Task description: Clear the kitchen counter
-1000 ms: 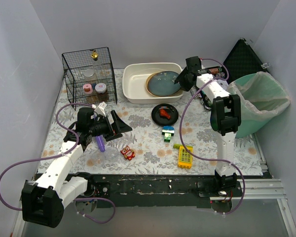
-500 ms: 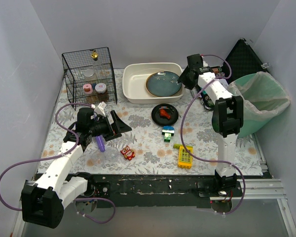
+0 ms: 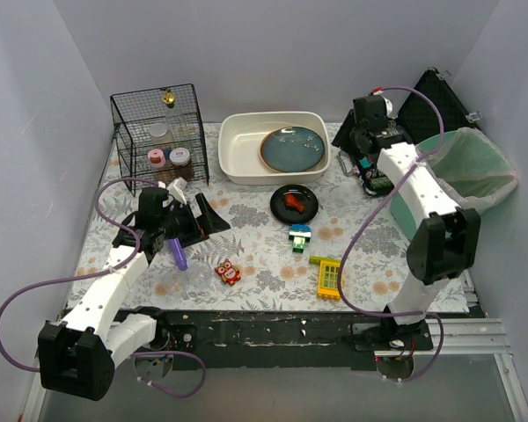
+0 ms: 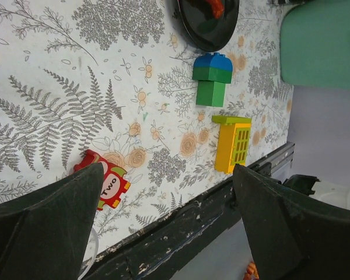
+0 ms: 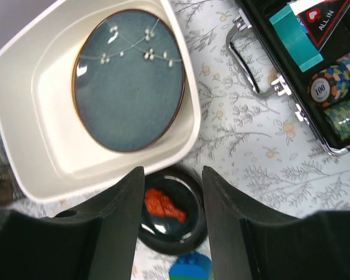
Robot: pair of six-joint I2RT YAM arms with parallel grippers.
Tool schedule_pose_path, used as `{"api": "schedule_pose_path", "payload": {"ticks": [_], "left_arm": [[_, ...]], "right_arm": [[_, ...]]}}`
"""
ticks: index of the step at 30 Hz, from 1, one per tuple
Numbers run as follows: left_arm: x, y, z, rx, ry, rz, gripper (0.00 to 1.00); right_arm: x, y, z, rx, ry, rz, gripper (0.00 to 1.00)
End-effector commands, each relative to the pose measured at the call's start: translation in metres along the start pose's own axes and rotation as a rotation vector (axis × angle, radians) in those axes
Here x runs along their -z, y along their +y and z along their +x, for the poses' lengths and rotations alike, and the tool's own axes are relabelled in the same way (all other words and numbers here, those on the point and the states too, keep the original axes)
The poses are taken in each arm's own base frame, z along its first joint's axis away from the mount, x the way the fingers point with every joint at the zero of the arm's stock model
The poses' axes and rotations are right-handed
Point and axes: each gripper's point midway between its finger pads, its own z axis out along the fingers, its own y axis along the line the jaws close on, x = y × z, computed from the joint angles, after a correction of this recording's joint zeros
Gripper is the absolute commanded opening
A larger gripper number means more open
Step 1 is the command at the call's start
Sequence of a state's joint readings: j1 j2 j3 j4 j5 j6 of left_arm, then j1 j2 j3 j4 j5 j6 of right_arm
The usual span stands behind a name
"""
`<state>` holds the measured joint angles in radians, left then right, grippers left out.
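Note:
The kitchen counter [image 3: 255, 251] has a white fern-print surface. On it lie a black saucer [image 3: 294, 202] with a red piece, a green-and-blue block [image 3: 299, 237], a yellow toy [image 3: 329, 277], a red "Two" toy [image 3: 227, 272], a purple item [image 3: 178, 255] and a clear cup [image 3: 196, 274]. A blue plate [image 3: 292, 148] lies in the white basin [image 3: 238, 167]. My left gripper [image 3: 207, 220] is open and empty above the counter's left side; its view shows the red toy [image 4: 108, 185] between its fingers. My right gripper [image 3: 350, 139] is open and empty, right of the basin, with the saucer [image 5: 181, 230] below it.
A black wire basket [image 3: 158, 132] with jars stands at the back left. An open black case [image 3: 374, 176] of poker chips [image 5: 332, 70] lies at the back right, beside a green-lined bin [image 3: 462, 171]. The counter's scuffed dark front edge [image 4: 181, 233] is near the left gripper.
My right gripper has drawn back from the blue plate, to the right and away from the basin; the plate stays lying in the basin. The left arm has barely shifted.

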<state>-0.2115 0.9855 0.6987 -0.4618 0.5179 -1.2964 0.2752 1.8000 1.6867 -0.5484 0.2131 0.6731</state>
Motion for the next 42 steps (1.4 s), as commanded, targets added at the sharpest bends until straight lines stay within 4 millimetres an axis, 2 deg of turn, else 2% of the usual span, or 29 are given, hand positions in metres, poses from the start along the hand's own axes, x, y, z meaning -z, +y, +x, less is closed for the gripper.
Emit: {"api": "schedule_pose_path", "payload": {"ticks": [1, 3, 5, 10, 13, 14, 16, 19, 26, 31, 42], "left_arm": [[0.003, -0.003, -0.020, -0.040, -0.054, -0.032, 0.93], [0.001, -0.003, -0.023, -0.042, -0.056, -0.035, 0.93], [-0.002, -0.003, -0.025, -0.040, -0.054, -0.036, 0.93], [-0.008, -0.003, -0.028, -0.043, -0.046, -0.035, 0.93], [-0.014, -0.004, -0.025, -0.043, -0.032, -0.027, 0.93], [-0.016, -0.006, -0.024, -0.044, -0.028, -0.023, 0.93], [-0.020, -0.008, -0.021, -0.045, -0.017, -0.018, 0.93], [-0.023, -0.014, -0.017, -0.049, -0.006, -0.008, 0.93], [-0.018, -0.017, -0.011, -0.049, -0.007, 0.003, 0.94], [-0.014, -0.017, -0.009, -0.049, -0.013, 0.004, 0.94], [-0.011, -0.019, -0.007, -0.046, -0.012, 0.010, 0.94]], "right_arm": [[0.043, 0.013, 0.014, 0.123, -0.017, -0.112, 0.51], [0.060, 0.015, 0.034, 0.159, 0.016, -0.180, 0.47], [0.073, 0.008, 0.054, 0.178, 0.046, -0.188, 0.45], [0.100, -0.023, 0.113, 0.214, 0.153, -0.165, 0.45], [0.106, -0.037, 0.152, 0.180, 0.219, -0.211, 0.46], [0.102, -0.043, 0.171, 0.168, 0.251, -0.238, 0.46], [0.101, -0.045, 0.183, 0.139, 0.240, -0.286, 0.47], [0.088, -0.056, 0.190, 0.093, 0.217, -0.258, 0.48], [0.054, -0.054, 0.204, -0.024, 0.276, -0.273, 0.57], [0.030, -0.054, 0.211, -0.146, 0.325, -0.337, 0.58], [-0.001, -0.063, 0.217, -0.246, 0.358, -0.381, 0.60]]}}
